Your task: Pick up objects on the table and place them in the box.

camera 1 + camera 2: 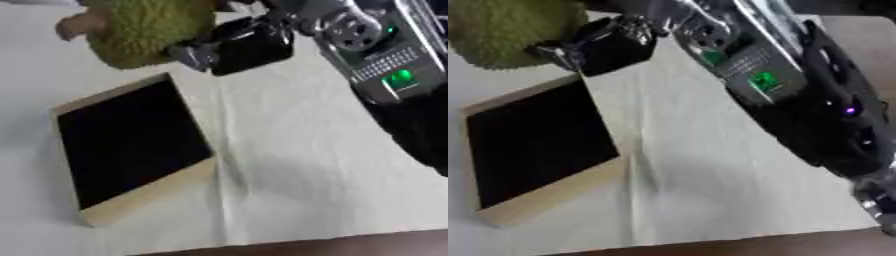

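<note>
White cloth (pixel 306 170) on table — box (pixel 131 145) left, right robot hand (pixel 241 45) grips green plush (pixel 149 27).

One box (pixel 131 150), one green fuzzy object (pixel 149 30), one hand (pixel 241 47).

A plain test bench: a white cloth (pixel 306 165) covers the brown table (pixel 350 246).

Green fuzzy object (pixel 149 27) cut off by top edge in both eye views; in right eye view also cut by left edge. Fingers of right hand (pixel 236 45) blurred where green fuzzy object is met; grip discernible. Right arm (pixel 798 95) cropped at upper right. Interior of box (pixel 131 145) uniformly dark, contents indistinguishable. Left hand unseen.
</note>
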Controlling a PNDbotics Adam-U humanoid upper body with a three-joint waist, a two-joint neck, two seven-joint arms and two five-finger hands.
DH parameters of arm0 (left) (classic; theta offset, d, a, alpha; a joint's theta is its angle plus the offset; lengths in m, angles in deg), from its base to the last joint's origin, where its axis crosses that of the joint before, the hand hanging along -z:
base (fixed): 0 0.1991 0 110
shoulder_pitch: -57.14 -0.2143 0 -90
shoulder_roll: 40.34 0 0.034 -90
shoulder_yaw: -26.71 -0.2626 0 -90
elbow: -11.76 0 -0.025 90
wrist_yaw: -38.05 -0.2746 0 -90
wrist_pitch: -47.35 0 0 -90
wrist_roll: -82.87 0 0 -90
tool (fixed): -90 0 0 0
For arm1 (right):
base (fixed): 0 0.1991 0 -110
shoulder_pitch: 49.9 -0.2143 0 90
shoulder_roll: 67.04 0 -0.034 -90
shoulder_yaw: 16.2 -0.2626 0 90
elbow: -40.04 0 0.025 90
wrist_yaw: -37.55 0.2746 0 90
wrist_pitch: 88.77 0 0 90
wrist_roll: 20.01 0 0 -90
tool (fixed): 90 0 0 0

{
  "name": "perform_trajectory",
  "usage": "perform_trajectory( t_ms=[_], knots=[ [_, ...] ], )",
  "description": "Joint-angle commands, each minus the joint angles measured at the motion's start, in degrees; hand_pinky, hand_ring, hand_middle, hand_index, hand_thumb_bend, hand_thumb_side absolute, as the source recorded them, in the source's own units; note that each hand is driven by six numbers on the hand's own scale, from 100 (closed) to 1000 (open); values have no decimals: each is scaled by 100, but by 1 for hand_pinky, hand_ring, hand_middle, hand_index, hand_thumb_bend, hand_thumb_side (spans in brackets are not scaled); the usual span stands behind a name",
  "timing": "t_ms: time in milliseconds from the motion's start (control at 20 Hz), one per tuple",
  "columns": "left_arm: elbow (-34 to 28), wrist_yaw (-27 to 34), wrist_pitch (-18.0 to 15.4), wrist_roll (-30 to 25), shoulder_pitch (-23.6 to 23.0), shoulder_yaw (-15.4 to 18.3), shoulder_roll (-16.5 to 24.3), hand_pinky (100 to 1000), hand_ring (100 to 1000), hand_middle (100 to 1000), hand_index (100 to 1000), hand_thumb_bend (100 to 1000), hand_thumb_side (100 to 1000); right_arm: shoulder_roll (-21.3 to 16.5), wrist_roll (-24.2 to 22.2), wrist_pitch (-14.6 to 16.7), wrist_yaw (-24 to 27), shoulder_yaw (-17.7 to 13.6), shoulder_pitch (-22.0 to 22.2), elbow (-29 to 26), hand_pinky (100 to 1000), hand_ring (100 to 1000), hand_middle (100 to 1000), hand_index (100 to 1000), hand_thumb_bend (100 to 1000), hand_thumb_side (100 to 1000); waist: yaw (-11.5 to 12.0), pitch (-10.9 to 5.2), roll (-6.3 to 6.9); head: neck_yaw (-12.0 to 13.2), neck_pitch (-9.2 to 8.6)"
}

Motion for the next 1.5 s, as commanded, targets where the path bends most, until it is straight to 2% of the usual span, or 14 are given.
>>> perform_trajectory(
  t_ms=[50,250,450,800,1200,1500],
  knots=[
    [-85,3,-11,10,78,23,67,580,653,662,721,907,790,389,-287,-86,-342,109,-120,-86,714,528,393,613,100,100,37,-124,-21,-64,36],
    [-85,-7,-18,29,80,36,81,580,650,662,721,909,790,695,-653,-191,-594,277,-43,-86,720,528,393,617,100,108,90,-91,-46,-119,71],
    [-85,-10,-17,37,85,37,74,579,649,662,720,909,789,842,-867,-224,-780,396,100,29,718,527,393,617,100,120,136,-58,-68,-131,90],
    [-85,-7,-3,41,78,36,46,576,648,661,718,912,787,965,-763,-109,-1107,607,282,673,713,526,391,614,100,131,205,9,-76,-133,81],
    [-85,-7,11,42,68,37,23,575,647,661,717,912,785,969,-649,-1,-1279,692,399,1091,710,528,395,616,100,143,229,51,-74,-108,61],
    [-85,-8,18,50,52,44,13,574,647,661,717,912,784,955,-845,218,-1445,766,495,1414,753,585,458,666,100,178,226,58,-78,-103,40]
  ],
)
